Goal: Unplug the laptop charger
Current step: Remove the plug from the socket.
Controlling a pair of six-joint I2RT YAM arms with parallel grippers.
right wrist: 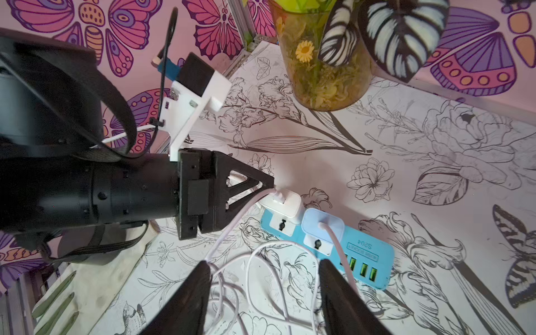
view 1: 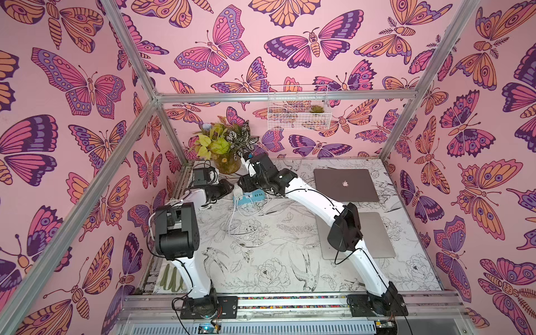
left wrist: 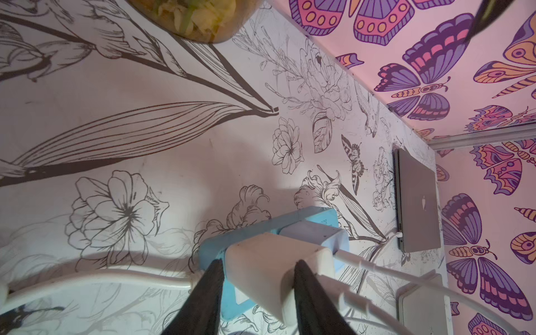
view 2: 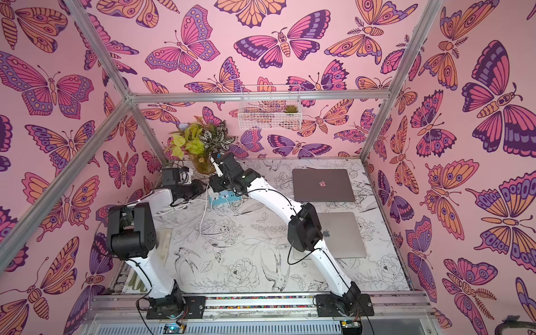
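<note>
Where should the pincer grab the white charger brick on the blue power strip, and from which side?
Grip the white charger brick by its two flat faces, from the end of the blue power strip: it stands proud, and a pale adapter blocks the far side.

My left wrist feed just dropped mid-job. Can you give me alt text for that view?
The left gripper straddles the white charger, which is plugged into a blue power strip on the flower-print table; whether it is gripping is unclear. White cables trail beside it, and a closed grey laptop lies by the wall.
</note>
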